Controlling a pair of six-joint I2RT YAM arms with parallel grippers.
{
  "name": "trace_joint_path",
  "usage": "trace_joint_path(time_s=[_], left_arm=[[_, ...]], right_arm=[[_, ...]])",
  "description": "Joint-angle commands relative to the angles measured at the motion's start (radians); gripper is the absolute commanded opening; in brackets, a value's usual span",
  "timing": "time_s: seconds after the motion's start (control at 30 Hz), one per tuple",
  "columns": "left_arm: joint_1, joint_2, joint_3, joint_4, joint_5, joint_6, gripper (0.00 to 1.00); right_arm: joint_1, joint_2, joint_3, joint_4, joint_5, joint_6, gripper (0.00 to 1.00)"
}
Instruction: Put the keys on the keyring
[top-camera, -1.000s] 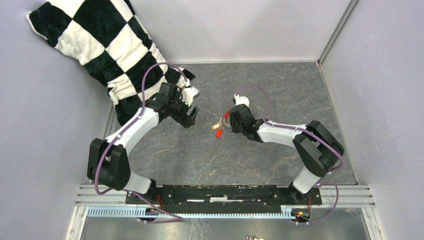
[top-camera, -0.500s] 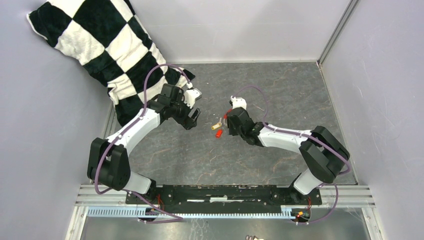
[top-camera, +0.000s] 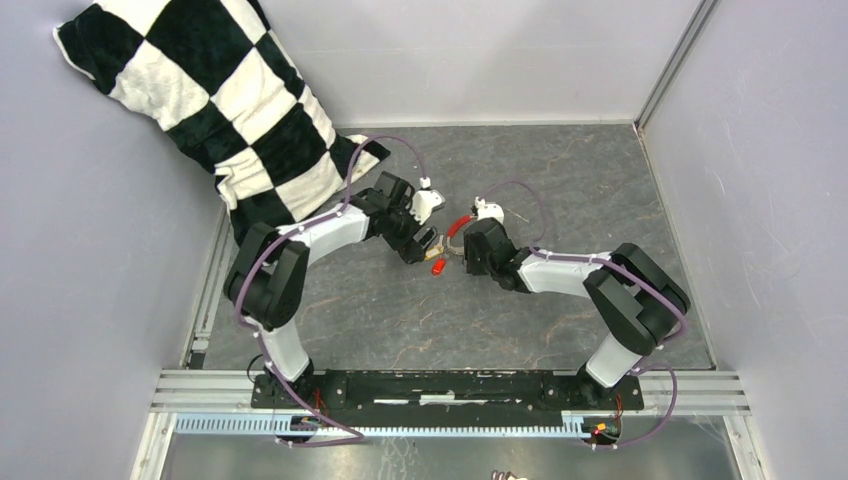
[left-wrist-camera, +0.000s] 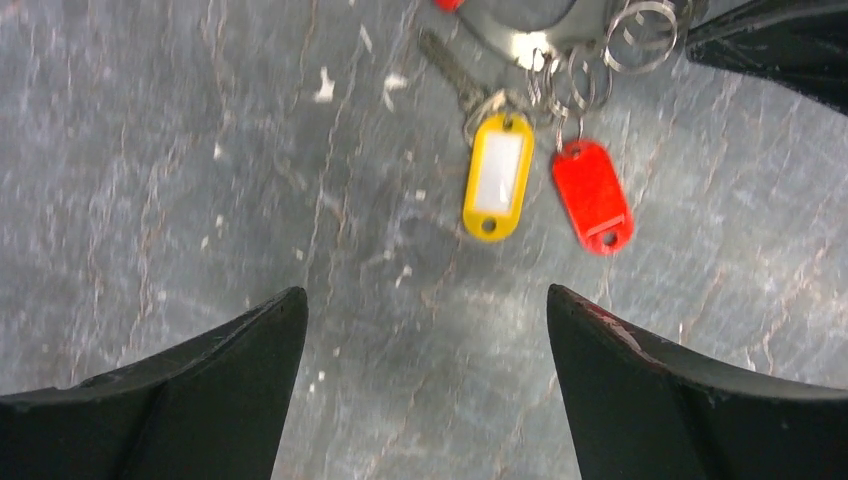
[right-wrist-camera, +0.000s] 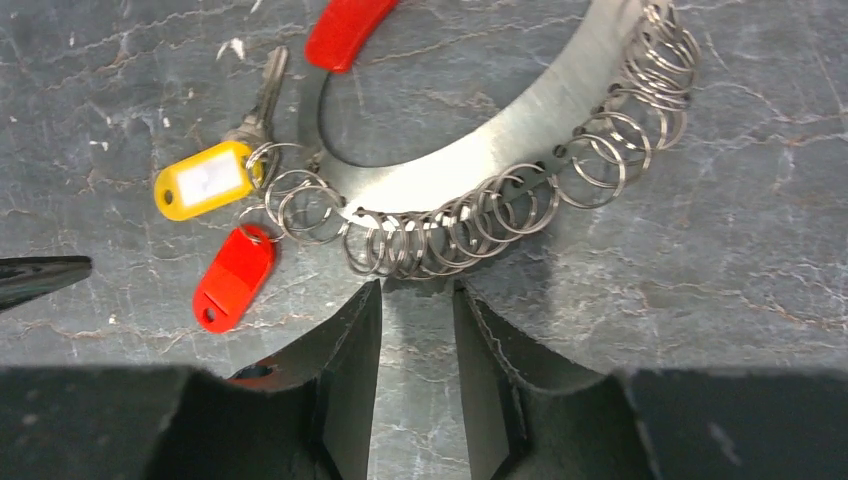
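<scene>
Beneath the left claw (left-wrist-camera: 425, 295) (spread wide) are the keys (left-wrist-camera: 497, 175).

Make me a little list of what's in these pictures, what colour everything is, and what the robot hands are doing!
keyring: silvery curved band with a red sleeve and many small rings
yellow tag: hooked to the small rings, beside a silvery key
red tag: next to the yellow one
left gripper: open, empty, tags just ahead of it
right gripper: fingertips at the small rings; grip unclear
table: grey, marbled
pillow: black-and-white checks, far left corner
</scene>
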Motion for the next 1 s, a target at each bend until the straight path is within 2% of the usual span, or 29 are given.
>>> trace_joint_path(time_s=[0.0,0.3,0.4,0.67,0.8,0.97], left_arm=[[-0.05,0.066,0.097,0.075,-0.017,-0.032,0.95],[-0.101,0.142,0.169,0.055,0.02,-0.037,0.99],[-0.114,0.157,0.156,0.061,-0.003,-0.024,1.0],[-0.16,0.151,0.079,0.176,-0.176,0.023,0.98],[-0.162,0.165,0.063,0.194,-0.272,0.066,0.97],[-0.157,0.14,0.051,0.183,-0.268,0.094,0.94]], right_arm=[[-0.035,-0.033,-0.054,0.028,-0.038,0.019,0.39],[-0.059,-0.065,-0.04,0.024,-0.087,0.012,0.39],[-0.06,-0.107,-0.069,0.031,-0.102,0.041,0.43],[-0.073,-0.169,-0.094,0.077,-0.096,0.131,0.46],[-0.091,-0.151,-0.087,0.116,-0.14,0.163,0.45],[-0.088,-0.085,-0.095,0.174,-0.217,0.218,0.44]])
